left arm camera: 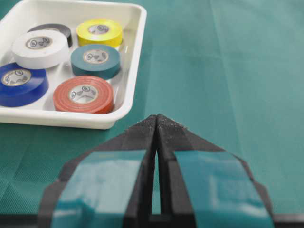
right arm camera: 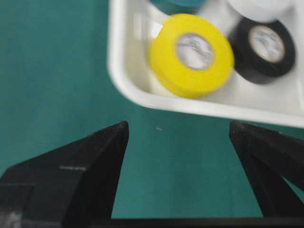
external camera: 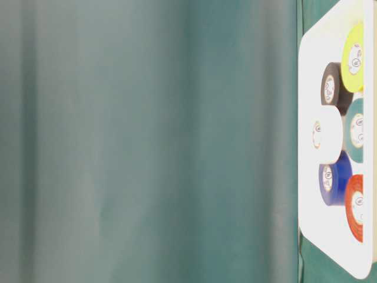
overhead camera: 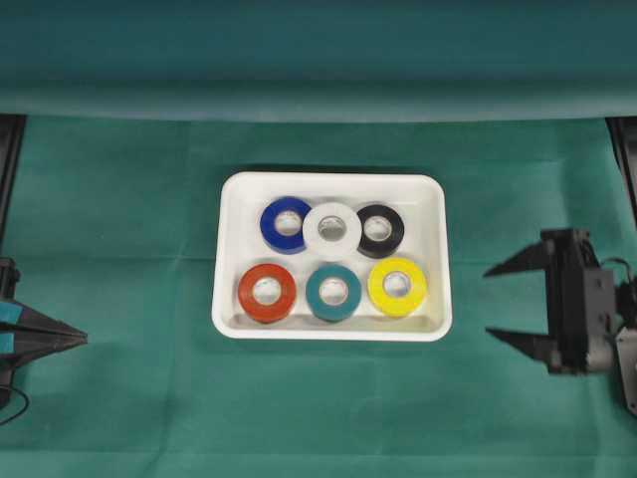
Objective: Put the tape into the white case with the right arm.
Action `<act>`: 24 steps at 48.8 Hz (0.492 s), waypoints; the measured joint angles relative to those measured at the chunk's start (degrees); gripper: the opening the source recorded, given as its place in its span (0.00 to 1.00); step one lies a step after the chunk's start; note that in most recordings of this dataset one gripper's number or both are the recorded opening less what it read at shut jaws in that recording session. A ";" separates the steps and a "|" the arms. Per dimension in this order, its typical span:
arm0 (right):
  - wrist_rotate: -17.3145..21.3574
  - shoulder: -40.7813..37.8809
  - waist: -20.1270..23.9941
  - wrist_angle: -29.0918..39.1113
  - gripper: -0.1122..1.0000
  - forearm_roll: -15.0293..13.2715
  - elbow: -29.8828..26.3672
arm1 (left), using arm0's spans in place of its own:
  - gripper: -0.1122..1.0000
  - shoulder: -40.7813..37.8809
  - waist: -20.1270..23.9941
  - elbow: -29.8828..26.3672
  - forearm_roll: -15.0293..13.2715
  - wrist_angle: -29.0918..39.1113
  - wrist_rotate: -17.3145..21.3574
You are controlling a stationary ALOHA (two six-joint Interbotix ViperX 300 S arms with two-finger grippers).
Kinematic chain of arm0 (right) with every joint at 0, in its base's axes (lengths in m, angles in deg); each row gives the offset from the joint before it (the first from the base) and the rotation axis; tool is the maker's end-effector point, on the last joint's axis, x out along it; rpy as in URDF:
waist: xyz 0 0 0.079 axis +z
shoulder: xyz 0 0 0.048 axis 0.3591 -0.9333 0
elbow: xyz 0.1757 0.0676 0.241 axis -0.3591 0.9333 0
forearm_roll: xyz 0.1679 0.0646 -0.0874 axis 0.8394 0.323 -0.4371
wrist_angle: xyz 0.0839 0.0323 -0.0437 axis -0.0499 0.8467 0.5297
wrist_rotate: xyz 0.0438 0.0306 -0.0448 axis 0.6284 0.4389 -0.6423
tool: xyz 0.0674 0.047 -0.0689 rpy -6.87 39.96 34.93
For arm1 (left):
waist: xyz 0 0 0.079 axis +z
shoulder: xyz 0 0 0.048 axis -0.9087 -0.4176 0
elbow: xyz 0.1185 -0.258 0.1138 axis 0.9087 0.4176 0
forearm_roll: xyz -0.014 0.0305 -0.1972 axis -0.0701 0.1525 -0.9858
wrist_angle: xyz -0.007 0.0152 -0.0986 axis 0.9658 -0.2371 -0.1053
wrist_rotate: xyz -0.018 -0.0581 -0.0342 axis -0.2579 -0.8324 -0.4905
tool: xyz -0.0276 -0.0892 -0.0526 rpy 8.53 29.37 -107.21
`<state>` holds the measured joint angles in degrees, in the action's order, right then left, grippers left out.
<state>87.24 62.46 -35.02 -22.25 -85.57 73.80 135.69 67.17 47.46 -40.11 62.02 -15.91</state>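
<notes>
Reading the step: the placing looks finished, since 6 rolls sit in the white case [overhead camera: 331,255] and no tape lies loose on the table [overhead camera: 119,299] in any view.
Case contents: blue tape [overhead camera: 286,224], white tape [overhead camera: 332,230] and black tape [overhead camera: 379,230] fill the far row; red tape [overhead camera: 267,292], teal tape [overhead camera: 333,291] and yellow tape [overhead camera: 397,287] fill the near row.
Right gripper [overhead camera: 503,302]: spread wide, holding nothing, right of the case and apart from its rim.
Nearest roll: the yellow tape is at the near right corner of the case, closest to the right gripper, though not between its fingers.
Left gripper [overhead camera: 84,339]: pressed together, empty, well left of the case.
Next move: judged from this, only parking the right arm clear, without nudging the case rim.
</notes>
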 measured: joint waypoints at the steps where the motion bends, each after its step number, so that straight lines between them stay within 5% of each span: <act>1: -0.09 0.44 0.70 0.00 0.67 0.18 0.35 | 0.10 0.00 -0.09 0.00 0.00 0.00 0.00; 24: 0.09 11.87 8.79 1.41 0.66 5.45 6.68 | 0.10 0.00 -0.09 0.00 0.00 -0.09 0.00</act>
<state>87.33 74.32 -26.23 -20.84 -80.12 80.48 135.69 67.08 47.46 -40.11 61.93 -15.91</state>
